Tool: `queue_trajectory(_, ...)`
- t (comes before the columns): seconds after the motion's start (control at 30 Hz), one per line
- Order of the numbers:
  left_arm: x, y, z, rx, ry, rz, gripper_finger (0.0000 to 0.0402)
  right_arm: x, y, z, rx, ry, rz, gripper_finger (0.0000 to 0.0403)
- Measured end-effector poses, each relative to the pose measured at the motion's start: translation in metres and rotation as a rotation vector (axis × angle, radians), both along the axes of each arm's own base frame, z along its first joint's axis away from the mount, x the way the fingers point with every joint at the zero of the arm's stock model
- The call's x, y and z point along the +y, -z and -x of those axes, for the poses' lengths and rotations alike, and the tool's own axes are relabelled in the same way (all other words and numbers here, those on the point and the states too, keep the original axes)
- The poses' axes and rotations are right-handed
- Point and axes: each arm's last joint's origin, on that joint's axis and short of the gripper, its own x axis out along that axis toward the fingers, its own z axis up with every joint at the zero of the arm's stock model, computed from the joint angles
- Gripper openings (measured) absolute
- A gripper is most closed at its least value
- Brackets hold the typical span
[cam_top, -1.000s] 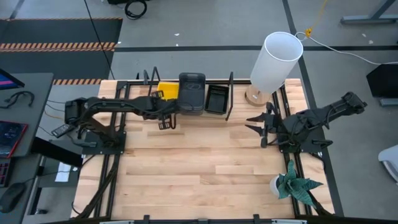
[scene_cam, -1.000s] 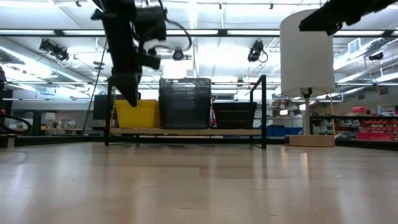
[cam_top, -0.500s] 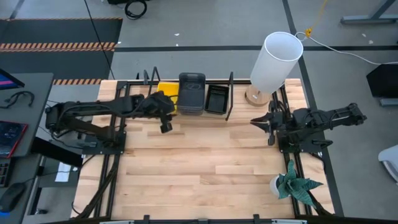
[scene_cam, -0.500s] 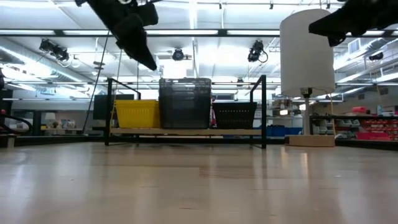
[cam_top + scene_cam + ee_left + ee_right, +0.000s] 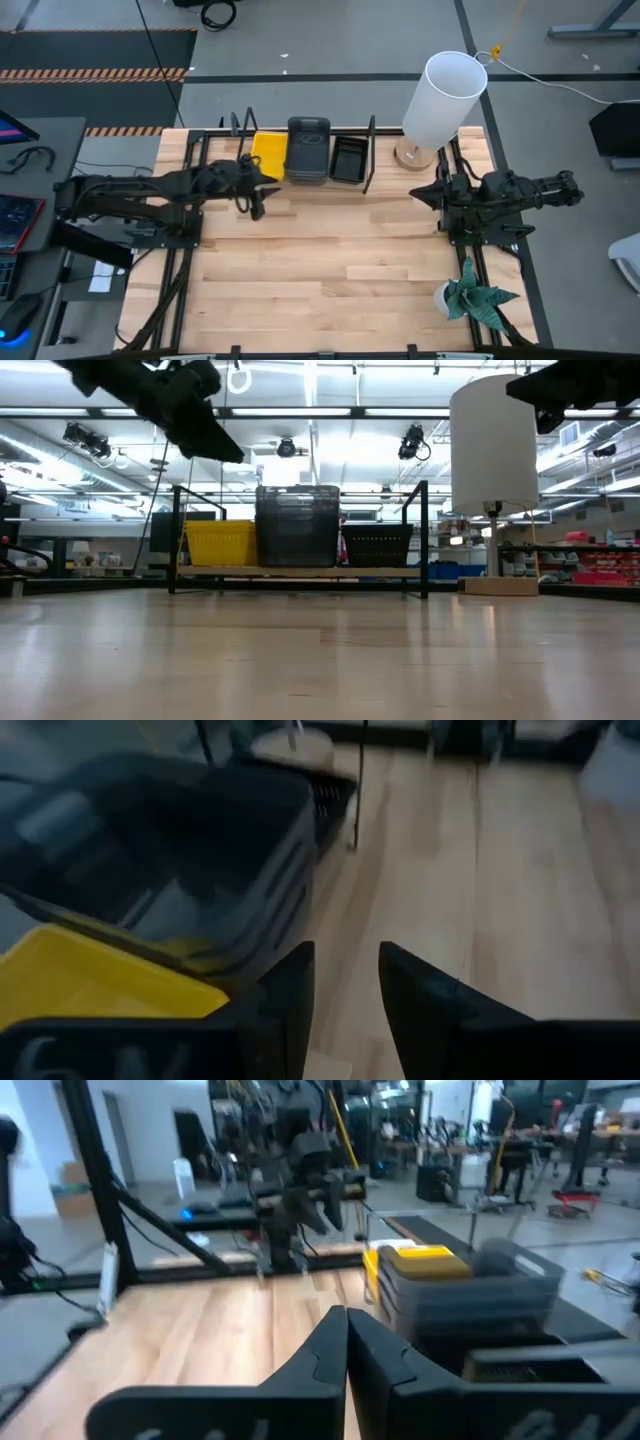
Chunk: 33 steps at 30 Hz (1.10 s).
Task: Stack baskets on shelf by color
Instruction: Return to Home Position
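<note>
Three baskets stand side by side on the shelf [image 5: 300, 183], a pale board between black uprights at the table's far edge. They are the yellow basket [image 5: 268, 155], the taller dark grey stack [image 5: 308, 150] and the black slotted basket [image 5: 348, 158]. In the low view, yellow [image 5: 222, 543], grey [image 5: 298, 525] and black [image 5: 377, 545] rest on the board [image 5: 300, 572]. My left gripper [image 5: 262, 192] hangs raised just near of the yellow basket, empty, with its fingers a little apart [image 5: 345, 990]. My right gripper [image 5: 418, 192] hovers right of the shelf, shut and empty [image 5: 347, 1342].
A tall white lamp [image 5: 442, 98] on a wooden base [image 5: 412, 155] stands at the far right corner, beside the shelf's right upright. A small potted plant [image 5: 470, 295] sits near the right edge. Bare tabletop [image 5: 320, 260] stretches between the arms.
My left gripper has risen from beside the yellow basket and tipped from pointing down to nearly level. My right gripper has shut its spread fingers and pulled slightly toward the right edge. The baskets have stayed put.
</note>
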Motion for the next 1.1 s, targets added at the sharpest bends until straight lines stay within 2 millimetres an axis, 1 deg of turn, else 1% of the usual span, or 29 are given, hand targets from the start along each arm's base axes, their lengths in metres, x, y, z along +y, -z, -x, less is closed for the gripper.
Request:
queue_trajectory(0.07,-0.001,0.0,0.007,-0.068,-0.011,0.009,0.0121,0.001,0.001,-0.002,-0.035,-0.02,-0.013,0.0008)
queue_trajectory(0.27,-0.004,0.004,0.027,-0.225,-0.022,0.022,0.0121,0.005,0.019,-0.011,-0.18,-0.094,0.054,0.0007)
queue_trajectory(0.4,-0.007,0.016,0.039,-0.33,-0.026,0.046,0.0121,0.006,0.029,-0.014,-0.223,-0.1,0.076,0.0008)
queue_trajectory(0.6,-0.015,0.038,0.059,-0.532,-0.001,0.088,0.0117,0.006,0.031,-0.014,-0.237,-0.1,0.074,0.0008)
queue_trajectory(0.67,-0.016,0.04,0.066,-0.632,0.001,0.115,0.0117,0.006,0.03,-0.014,-0.24,-0.1,0.076,0.0008)
queue_trajectory(0.77,-0.017,0.047,0.075,-0.734,0.002,0.137,0.0117,0.006,0.03,-0.014,-0.241,-0.112,0.077,0.0006)
queue_trajectory(0.97,-0.018,0.063,0.081,-0.734,-0.011,0.155,0.0116,0.008,0.031,-0.014,-0.244,-0.185,0.03,0.0006)
queue_trajectory(1.1,-0.018,0.068,0.082,-0.699,0.002,0.074,0.0116,0.009,0.036,-0.015,-0.192,-0.216,-0.02,0.0005)
